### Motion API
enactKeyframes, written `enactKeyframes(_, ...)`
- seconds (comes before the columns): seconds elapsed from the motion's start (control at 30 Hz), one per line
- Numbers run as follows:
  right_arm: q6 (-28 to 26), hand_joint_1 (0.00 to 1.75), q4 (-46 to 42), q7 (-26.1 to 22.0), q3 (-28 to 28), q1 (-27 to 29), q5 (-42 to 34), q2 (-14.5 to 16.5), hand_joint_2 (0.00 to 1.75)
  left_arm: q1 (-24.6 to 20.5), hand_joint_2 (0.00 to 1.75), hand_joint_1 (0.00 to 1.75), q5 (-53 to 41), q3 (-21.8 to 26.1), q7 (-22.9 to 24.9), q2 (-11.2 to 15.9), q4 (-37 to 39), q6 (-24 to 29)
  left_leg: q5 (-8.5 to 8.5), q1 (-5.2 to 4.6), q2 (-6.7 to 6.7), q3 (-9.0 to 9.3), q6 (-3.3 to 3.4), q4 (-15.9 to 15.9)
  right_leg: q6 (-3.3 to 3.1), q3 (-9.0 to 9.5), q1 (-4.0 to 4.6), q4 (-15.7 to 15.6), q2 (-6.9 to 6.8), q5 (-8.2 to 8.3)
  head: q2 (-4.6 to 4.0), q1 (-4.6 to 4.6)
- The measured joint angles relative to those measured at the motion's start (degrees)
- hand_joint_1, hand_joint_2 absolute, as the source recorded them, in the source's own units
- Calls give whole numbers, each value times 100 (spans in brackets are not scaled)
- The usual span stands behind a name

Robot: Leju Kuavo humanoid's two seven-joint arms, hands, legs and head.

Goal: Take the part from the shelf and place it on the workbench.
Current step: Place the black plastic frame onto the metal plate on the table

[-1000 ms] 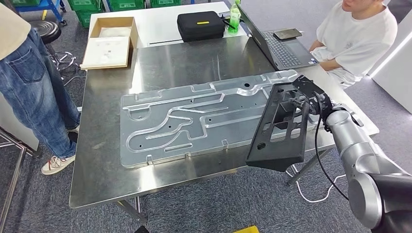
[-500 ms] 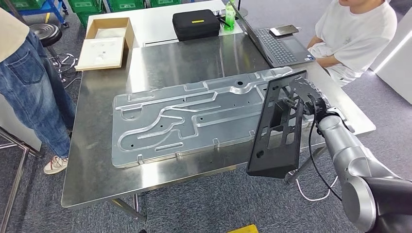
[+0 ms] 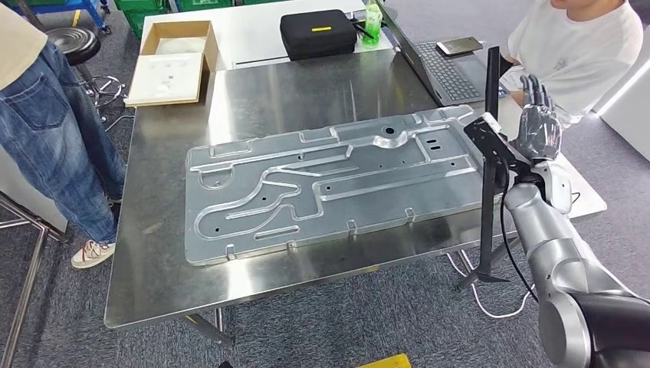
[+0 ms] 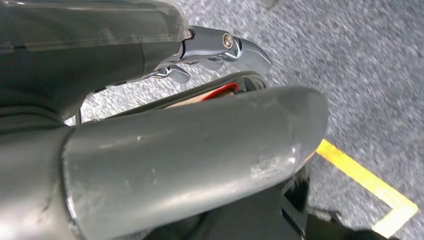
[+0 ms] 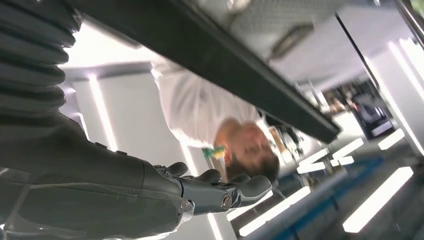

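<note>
Head view: the black part [image 3: 487, 165], flat and seen edge-on as a thin upright strip, stands off the table's [image 3: 165, 245] right edge beside the raised right hand [image 3: 536, 126], fingers spread upward; whether they grasp it is unclear. Left wrist view: the left hand [image 4: 220, 50] hangs over grey floor, fingers curled on nothing. Right wrist view: the part's dark edge crosses above the extended fingers [image 5: 220, 192].

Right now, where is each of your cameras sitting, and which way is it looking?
Head view: high on the body, facing forward and down at the workbench; the right arm shows, its right hand beside the black part, seen edge-on.
Left wrist view: behind the left hand, facing down at grey floor and a yellow line.
Right wrist view: behind the right hand, facing up toward ceiling lights.
Shared: head and right wrist views both show the part, that hand and the seated person.
</note>
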Motion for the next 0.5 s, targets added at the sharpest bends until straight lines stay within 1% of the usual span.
enactKeyframes(0.03, -68, 0, -75, -16, 0, 13, 50, -7, 175, -5, 0, 0, -5, -4, 0, -7, 0, -1, -27, -5, -1, -8, -32, 28, -11, 123, 0, -279, 6, 92, 0, -1)
enactKeyframes(0.07, -166, 0, -160, -31, 1, 45, 143, -15, 175, -10, 0, 0, -12, -11, 0, -9, 0, -3, -44, -10, -2, -19, -63, 48, -34, 187, 14, -435, 11, 110, 0, -1)
enactKeyframes(0.1, -282, 0, -253, -37, 2, 85, 280, -23, 175, -13, 0, 0, -20, -20, 1, -14, 0, -8, -49, -16, -3, -32, -92, 49, -76, 196, 39, -453, 19, 69, 0, -2)
enactKeyframes(0.17, -489, 0, -485, 8, 7, 145, 667, -43, 175, -13, 0, 0, -31, -40, 9, -26, 0, -23, -74, -10, -2, -39, -147, 55, -178, 188, 49, -465, 26, 54, 0, -4)
enactKeyframes(0.2, -535, 0, -605, 65, 14, 142, 865, -55, 175, -12, 0, 0, -35, -51, 13, -34, 0, -30, -125, -6, -2, -58, -170, 113, -227, 199, 49, -465, 28, 46, 0, -5)
enactKeyframes(0.23, -548, 0, -714, 139, 27, 110, 1038, -68, 175, -15, 0, 0, -38, -64, 17, -42, 0, -35, -225, -2, -2, -128, -186, 281, -275, 216, 50, -473, 29, 41, 0, -5)
enactKeyframes(0.27, -540, 0, -805, 214, 46, 60, 1173, -81, 175, -18, 0, 0, -39, -78, 19, -51, 0, -37, -366, -1, -3, -258, -191, 559, -315, 235, 62, -479, 28, 32, 0, -5)
enactKeyframes(0.33, -489, 0, -912, 334, 88, -63, 1323, -105, 175, -18, 0, 0, -41, -103, 23, -66, 0, -44, -653, -7, -5, -655, -169, 1323, -374, 260, 109, -477, 27, 7, 0, -5)
enactKeyframes(0.37, -454, 0, -941, 380, 106, -115, 1371, -113, 175, -12, 0, 0, -41, -111, 25, -70, 0, -49, -704, -14, -6, -827, -148, 1609, -397, 275, 137, -475, 30, -5, 0, -4)
enactKeyframes(0.4, -402, 0, -963, 431, 127, -163, 1417, -121, 175, -7, 0, 0, -40, -117, 27, -73, 0, -55, -650, -28, -7, -919, -119, 1711, -418, 290, 163, -472, 34, -18, 0, -4)
enactKeyframes(0.43, -339, 0, -974, 481, 147, -213, 1454, -129, 175, -4, 0, 0, -39, -122, 28, -74, 0, -60, -492, -52, -8, -908, -80, 1596, -433, 306, 183, -468, 40, -30, 0, -4)
enactKeyframes(0.47, -260, 0, -977, 536, 172, -270, 1482, -136, 175, -5, 0, 0, -36, -125, 28, -76, 0, -63, -260, -88, -9, -802, -32, 1286, -443, 320, 194, -464, 48, -41, 0, -4)
enactKeyframes(0.5, -141, 0, -975, 603, 200, -333, 1500, -144, 175, -10, 0, 0, -33, -127, 28, -75, 0, -67, -43, -138, -10, -649, 33, 887, -446, 329, 195, -463, 54, -49, 0, -3)
